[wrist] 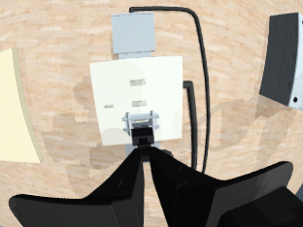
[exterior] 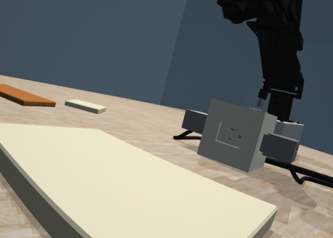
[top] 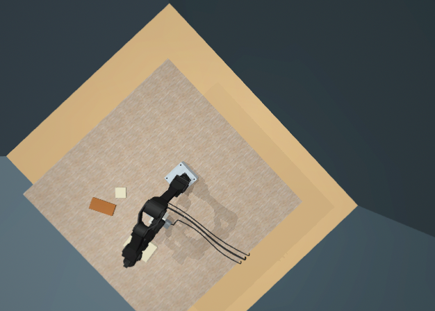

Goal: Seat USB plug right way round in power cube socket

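The power cube (exterior: pixel 208 138) (wrist: pixel 114 87) stands upright, its pale top face up. The USB socket (wrist: pixel 141 119) is near one edge of that top, beside outlet slots. My gripper (exterior: pixel 266 82) (wrist: pixel 146 154) is shut on the USB plug (exterior: pixel 262 94) (wrist: pixel 143 137) and holds it over the socket. The plug's black body is clear of the cube, and its metal shell (exterior: pixel 259 102) shows below it, slightly tilted in the exterior view. The shell's tip is at or just above the socket; whether it has entered, and which way round it is, I cannot tell. In the top view the arm hides the plug.
Grey plugs (exterior: pixel 280 149) (wrist: pixel 133 33) sit in the cube's sides, with black cables (top: pixel 210 234) (wrist: pixel 208 97) trailing off. A large cream block (top: pixel 149 252) (exterior: pixel 134 171) (wrist: pixel 15 112), a small cream block (top: pixel 120 192) (exterior: pixel 85 105) and an orange block (top: pixel 102 206) (exterior: pixel 24 96) lie around. The arm's base plate (top: pixel 174 173) is behind the cube.
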Robot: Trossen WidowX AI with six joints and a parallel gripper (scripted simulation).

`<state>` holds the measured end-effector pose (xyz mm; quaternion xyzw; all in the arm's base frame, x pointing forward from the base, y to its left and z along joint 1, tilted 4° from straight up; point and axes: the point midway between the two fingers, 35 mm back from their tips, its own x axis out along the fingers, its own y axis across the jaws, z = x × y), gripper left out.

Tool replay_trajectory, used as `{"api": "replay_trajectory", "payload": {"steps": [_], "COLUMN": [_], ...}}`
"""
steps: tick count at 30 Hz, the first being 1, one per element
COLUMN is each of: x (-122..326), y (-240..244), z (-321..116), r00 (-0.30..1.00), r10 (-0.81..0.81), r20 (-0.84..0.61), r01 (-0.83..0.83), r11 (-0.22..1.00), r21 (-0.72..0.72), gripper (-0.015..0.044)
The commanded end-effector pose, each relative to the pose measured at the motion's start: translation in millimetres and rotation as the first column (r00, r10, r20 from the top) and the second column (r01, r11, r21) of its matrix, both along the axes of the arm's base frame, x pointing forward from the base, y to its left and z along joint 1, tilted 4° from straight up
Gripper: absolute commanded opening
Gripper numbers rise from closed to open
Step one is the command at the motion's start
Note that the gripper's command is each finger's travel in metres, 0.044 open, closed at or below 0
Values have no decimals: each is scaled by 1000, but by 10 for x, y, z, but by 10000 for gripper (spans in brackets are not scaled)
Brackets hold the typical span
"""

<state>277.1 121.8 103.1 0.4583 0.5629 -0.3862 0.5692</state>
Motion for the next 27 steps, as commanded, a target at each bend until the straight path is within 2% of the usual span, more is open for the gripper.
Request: {"api": "replay_trajectory", "payload": {"steps": [1,27], "x": [0,3], "y": [5,4], "z": [-23,-55], "r00": [1000,1000], "r10": [4,4], "r20": [-6,-6], "r01": [-4,-4], "r11": [1000,1000], "r21": [1,1], "gripper": [0,0]}}
